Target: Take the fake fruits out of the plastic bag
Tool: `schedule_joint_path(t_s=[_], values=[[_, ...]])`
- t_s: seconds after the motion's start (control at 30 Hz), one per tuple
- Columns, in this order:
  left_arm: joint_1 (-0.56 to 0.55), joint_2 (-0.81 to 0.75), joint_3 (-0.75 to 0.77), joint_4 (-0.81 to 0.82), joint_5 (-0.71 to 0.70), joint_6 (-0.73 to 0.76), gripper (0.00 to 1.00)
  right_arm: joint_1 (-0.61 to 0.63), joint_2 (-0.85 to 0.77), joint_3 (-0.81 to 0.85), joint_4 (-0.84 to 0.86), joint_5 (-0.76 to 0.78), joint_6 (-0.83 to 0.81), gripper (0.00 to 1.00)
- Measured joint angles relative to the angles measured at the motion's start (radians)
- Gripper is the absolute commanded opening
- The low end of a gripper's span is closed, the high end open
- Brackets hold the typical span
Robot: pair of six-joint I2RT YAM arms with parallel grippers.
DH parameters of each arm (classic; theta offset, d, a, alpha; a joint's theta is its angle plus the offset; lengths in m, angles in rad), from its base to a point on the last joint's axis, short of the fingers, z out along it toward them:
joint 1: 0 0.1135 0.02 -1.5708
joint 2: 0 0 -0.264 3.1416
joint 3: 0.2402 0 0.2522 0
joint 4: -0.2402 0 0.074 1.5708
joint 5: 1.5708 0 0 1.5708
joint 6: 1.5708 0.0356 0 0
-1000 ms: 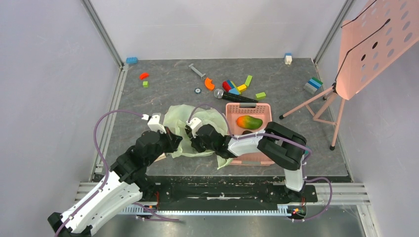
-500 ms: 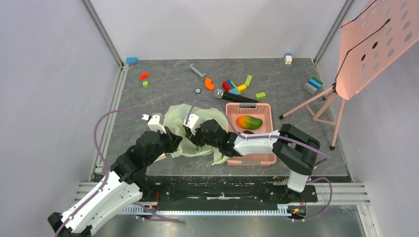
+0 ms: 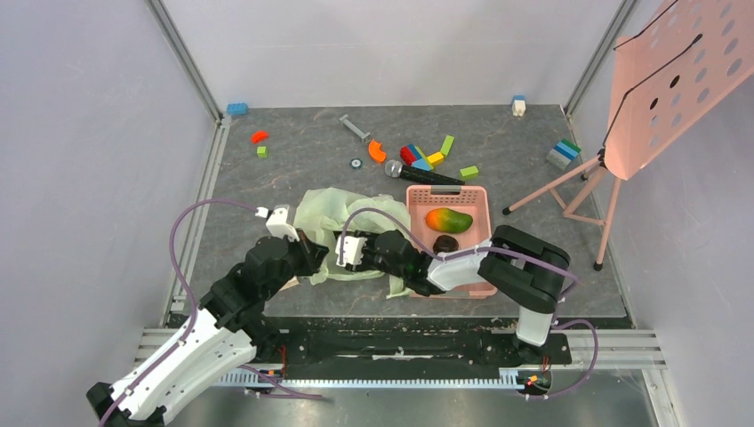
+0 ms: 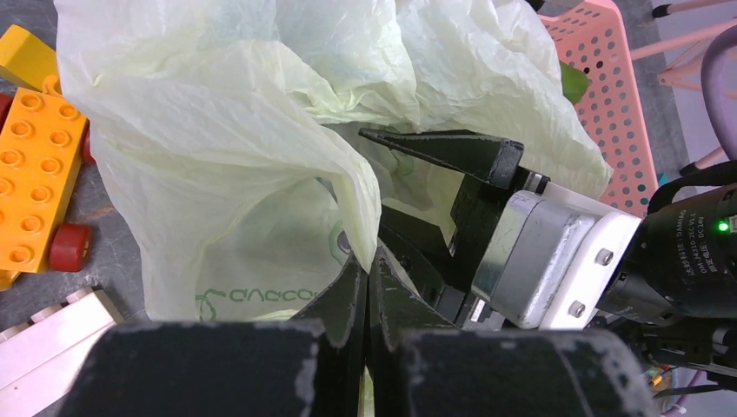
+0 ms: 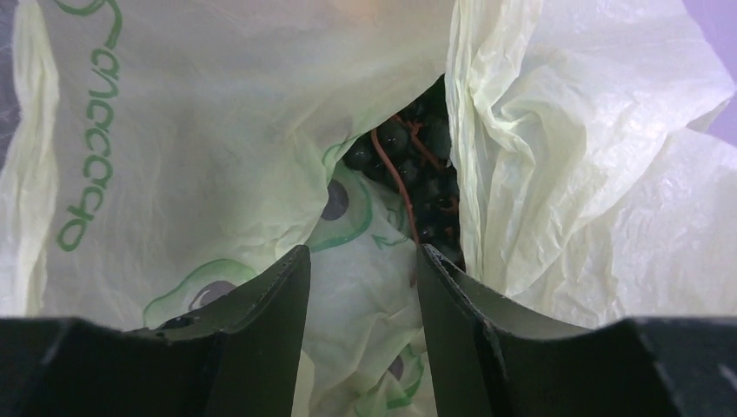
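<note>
The pale green plastic bag [image 3: 342, 221] lies crumpled left of the pink basket. My left gripper [image 4: 368, 269] is shut on a fold of the bag's edge and holds it up; in the top view it [image 3: 311, 258] is at the bag's near left side. My right gripper [image 5: 361, 261] is open and empty, its jaws inside the bag's mouth. The bunch of blackish grapes [image 5: 415, 178] lies just beyond its fingertips, inside the bag. The mango [image 3: 448, 220] and the small dark brown fruit [image 3: 445, 243] lie in the basket. The dark green oval fruit is not in view.
The pink perforated basket [image 3: 478, 200] stands right of the bag, partly under my right arm. Toy blocks [image 3: 422, 158], a microphone [image 3: 422, 174] and a syringe [image 3: 354, 127] lie further back. A pink music stand [image 3: 578, 182] is at the right. Yellow blocks [image 4: 35, 174] lie beside the bag.
My right gripper has risen a little in the bag's mouth, and its arm has uncovered the dark brown fruit in the basket. My left gripper has stayed put, holding the bag.
</note>
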Motion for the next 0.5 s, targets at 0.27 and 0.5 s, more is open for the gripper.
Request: schedule_joint_path(t_s=[0.27, 0.5], values=[[0.000, -0.002, -0.018, 0.008, 0.001, -0.007, 0.02, -0.003, 0.091, 0.090, 0.022, 0.018, -0.087, 0.49], [0.001, 0.006, -0.018, 0.021, 0.001, -0.007, 0.02, -0.010, 0.138, 0.152, 0.023, 0.034, -0.102, 0.43]])
